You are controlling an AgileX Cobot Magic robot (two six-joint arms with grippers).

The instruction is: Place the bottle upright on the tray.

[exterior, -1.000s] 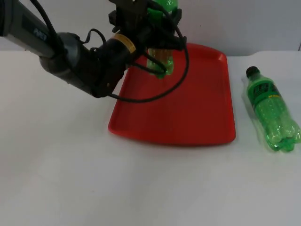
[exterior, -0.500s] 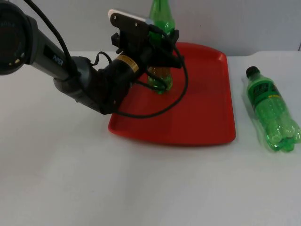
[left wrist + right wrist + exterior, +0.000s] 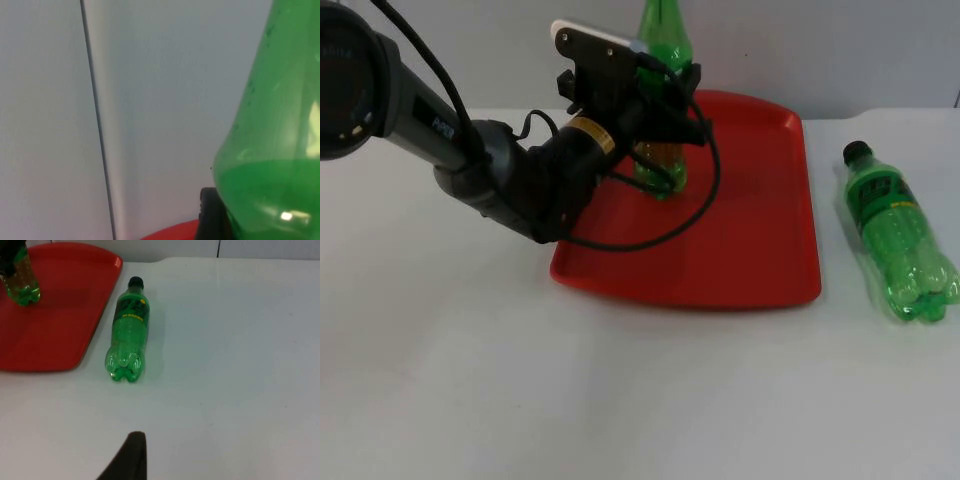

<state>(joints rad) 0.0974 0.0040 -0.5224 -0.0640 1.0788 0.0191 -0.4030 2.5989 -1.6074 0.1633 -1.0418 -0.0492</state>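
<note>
The upright green plastic bottle (image 3: 663,150), light and slippery, is clamped mid-body by the left end effector (image 3: 660,100) on the red plastic tray (image 3: 760,240).

The right end effector's (image 3: 131,457) fingers are open; that arm waits.

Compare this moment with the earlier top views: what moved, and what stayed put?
The left claw lowered the upright bottle onto the red tray, then held without moving for the last half second, its grip kept. The second bottle lies unmoved on the table beside the tray.

A robot lab or test room. A bare white worktop (image 3: 470,380) meets a plain grey partition wall (image 3: 840,50).
</note>
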